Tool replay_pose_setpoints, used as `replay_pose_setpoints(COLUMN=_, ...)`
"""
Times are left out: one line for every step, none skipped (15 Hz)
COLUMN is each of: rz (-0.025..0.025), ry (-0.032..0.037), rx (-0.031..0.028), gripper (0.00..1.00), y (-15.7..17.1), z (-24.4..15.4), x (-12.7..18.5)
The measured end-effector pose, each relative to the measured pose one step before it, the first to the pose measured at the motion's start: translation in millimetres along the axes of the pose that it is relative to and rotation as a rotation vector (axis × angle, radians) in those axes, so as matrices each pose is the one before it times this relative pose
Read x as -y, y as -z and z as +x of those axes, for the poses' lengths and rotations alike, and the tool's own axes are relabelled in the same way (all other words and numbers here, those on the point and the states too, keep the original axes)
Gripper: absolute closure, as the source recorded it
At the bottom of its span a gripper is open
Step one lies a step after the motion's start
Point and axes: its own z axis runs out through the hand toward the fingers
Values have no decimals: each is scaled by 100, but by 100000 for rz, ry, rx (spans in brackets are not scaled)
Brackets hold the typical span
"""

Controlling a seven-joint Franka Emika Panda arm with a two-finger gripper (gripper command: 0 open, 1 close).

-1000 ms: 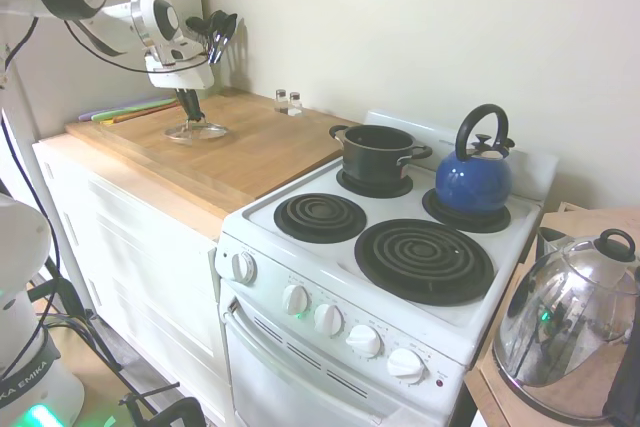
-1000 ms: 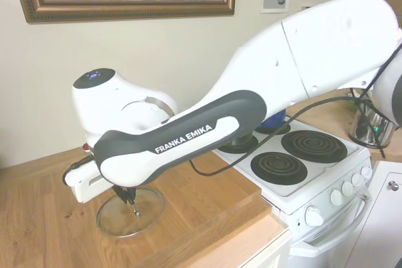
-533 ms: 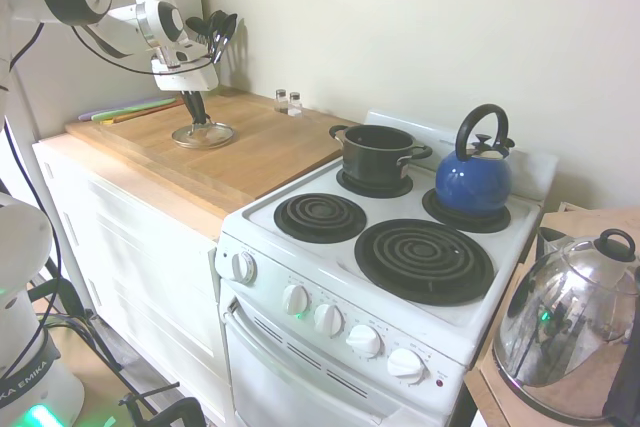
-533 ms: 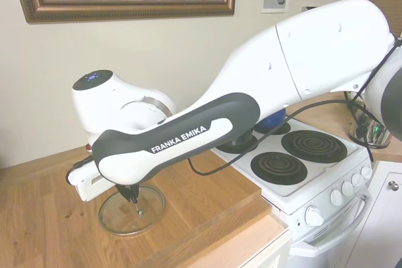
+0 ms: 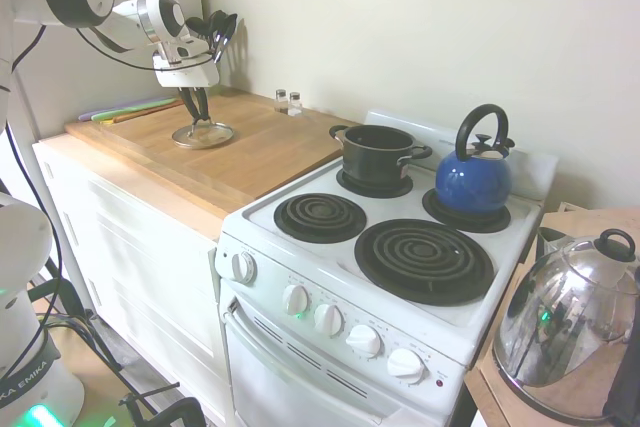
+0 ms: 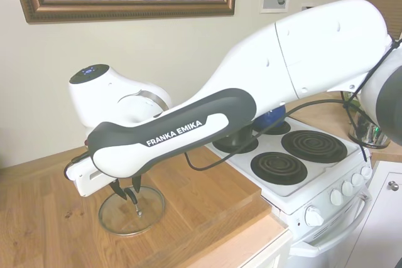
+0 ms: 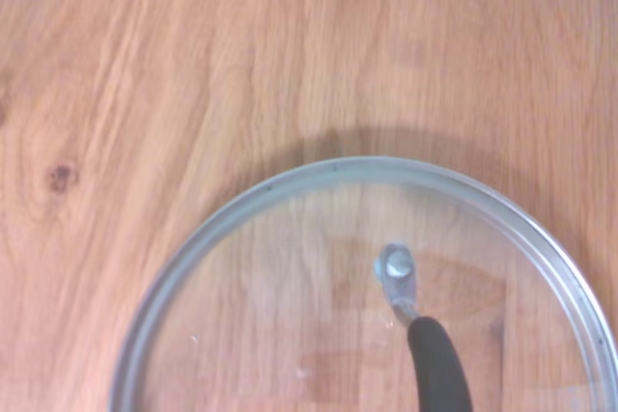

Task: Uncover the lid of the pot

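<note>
Glass lid [image 6: 132, 210] is lying on your worktop [image 6: 207, 199]; tool [image 6: 126, 194], fingers apart, is hovering above its breakable, slippery top.

lid [image 7: 367, 296] cut off at wrist view's edge, pot [image 6: 233, 143] mostly hidden behind arm

Wooden countertop [image 5: 250, 152] bearing the glass lid [image 5: 203, 135], two small shakers [image 5: 288, 102]; pot [image 5: 378, 153] on the stove [image 5: 400, 247]

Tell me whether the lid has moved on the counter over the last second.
Yes. In the first exterior view the lid has slid slightly toward the pot and now lies flat on the counter; the open gripper is above it.
</note>
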Motion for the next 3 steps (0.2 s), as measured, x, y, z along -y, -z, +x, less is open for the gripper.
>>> replay_pose_setpoints(rz=895, ry=-168, rx=195, gripper=0, y=509, z=160, x=52)
replay_pose_setpoints(rz=1569, ry=-390, rx=-419, gripper=0, y=843, z=286, x=1)
replay_pose_setpoints(rz=2612, ry=-402, rx=-657, gripper=0, y=1254, z=407, x=-104)
